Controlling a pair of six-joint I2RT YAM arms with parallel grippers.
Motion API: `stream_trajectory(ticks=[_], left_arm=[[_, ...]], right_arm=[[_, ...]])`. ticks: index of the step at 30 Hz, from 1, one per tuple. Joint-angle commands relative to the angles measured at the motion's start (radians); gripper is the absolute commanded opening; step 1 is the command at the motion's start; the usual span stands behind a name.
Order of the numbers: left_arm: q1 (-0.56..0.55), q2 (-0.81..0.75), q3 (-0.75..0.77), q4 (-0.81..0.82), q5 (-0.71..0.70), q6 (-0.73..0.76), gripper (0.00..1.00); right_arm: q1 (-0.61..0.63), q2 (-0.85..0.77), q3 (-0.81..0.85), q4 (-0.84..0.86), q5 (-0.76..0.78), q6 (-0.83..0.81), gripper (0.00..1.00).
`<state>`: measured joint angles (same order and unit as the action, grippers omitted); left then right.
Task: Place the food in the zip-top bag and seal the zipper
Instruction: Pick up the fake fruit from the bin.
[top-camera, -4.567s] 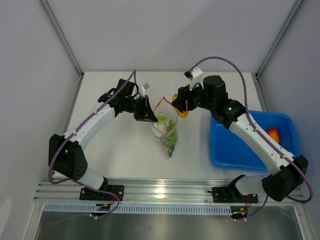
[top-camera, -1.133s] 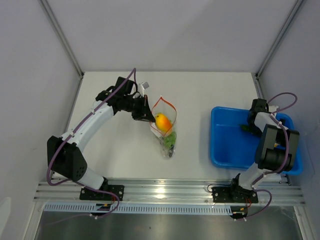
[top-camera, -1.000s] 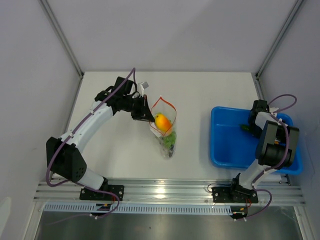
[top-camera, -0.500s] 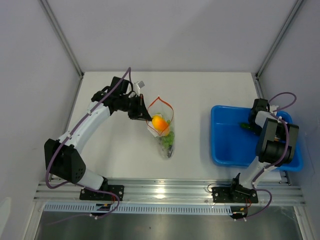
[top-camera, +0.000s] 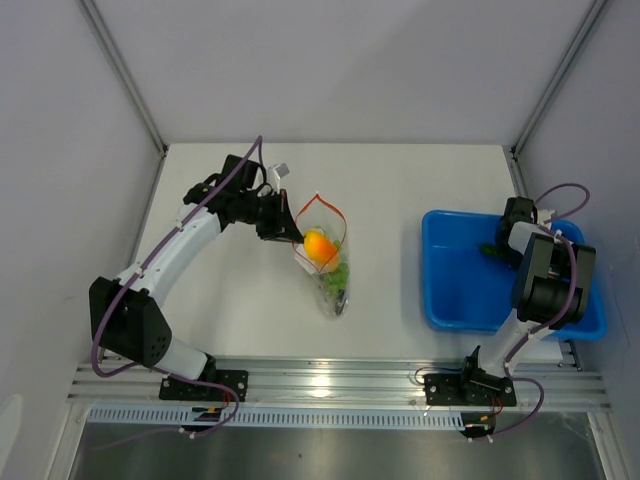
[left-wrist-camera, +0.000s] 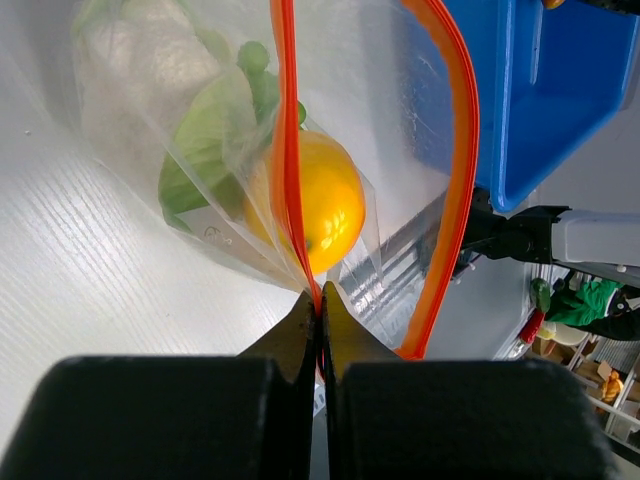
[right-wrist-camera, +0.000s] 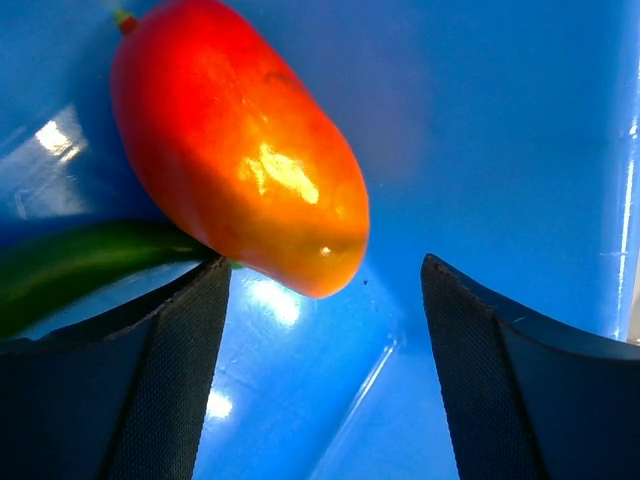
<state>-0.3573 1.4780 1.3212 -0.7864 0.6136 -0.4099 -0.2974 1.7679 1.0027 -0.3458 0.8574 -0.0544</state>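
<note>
Blurred green piece (right-wrist-camera: 70, 265) cut by left edge; bagged food (top-camera: 335, 283) easy to distinguish.

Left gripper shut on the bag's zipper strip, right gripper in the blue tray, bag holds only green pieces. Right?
Not quite: the zip-top bag also holds a yellow-orange fruit, beside the green pieces; the left wrist view shows it. The rest stands.

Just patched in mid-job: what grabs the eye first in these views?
The left gripper pinches the orange-red zipper of the clear zip-top bag at mid-table, mouth gaping, a yellow-orange fruit and green leaves inside. At the right, the right gripper hangs open in the blue tray over a glossy red-orange toy food beside a green piece.
</note>
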Motion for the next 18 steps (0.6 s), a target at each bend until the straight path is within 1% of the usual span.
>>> stream_trajectory(ticks=[1, 4, 8, 13, 16, 17, 18], left_arm=[[0.009, -0.030, -0.004, 0.029, 0.026, 0.002, 0.01], [0.009, -0.035, -0.008, 0.027, 0.023, 0.002, 0.01], [0.009, -0.044, -0.016, 0.027, 0.017, 0.002, 0.01], [0.009, -0.054, -0.039, 0.029, 0.009, 0.000, 0.01], [0.009, -0.059, -0.051, 0.032, 0.008, -0.004, 0.00], [0.009, -0.061, -0.054, 0.032, 0.009, -0.004, 0.01], [0.009, -0.062, -0.056, 0.033, 0.009, -0.006, 0.00]], right_arm=[[0.010, 0.047, 0.036, 0.062, 0.048, 0.005, 0.79], [0.011, 0.064, 0.060, 0.056, 0.042, 0.007, 0.79], [0.011, 0.077, 0.070, 0.064, -0.004, 0.010, 0.78], [0.006, 0.087, 0.051, 0.090, -0.044, -0.016, 0.74], [0.000, 0.090, 0.040, 0.094, -0.075, -0.018, 0.64], [0.001, 0.090, 0.036, 0.099, -0.075, -0.021, 0.59], [0.000, 0.087, 0.028, 0.108, -0.075, -0.027, 0.51]])
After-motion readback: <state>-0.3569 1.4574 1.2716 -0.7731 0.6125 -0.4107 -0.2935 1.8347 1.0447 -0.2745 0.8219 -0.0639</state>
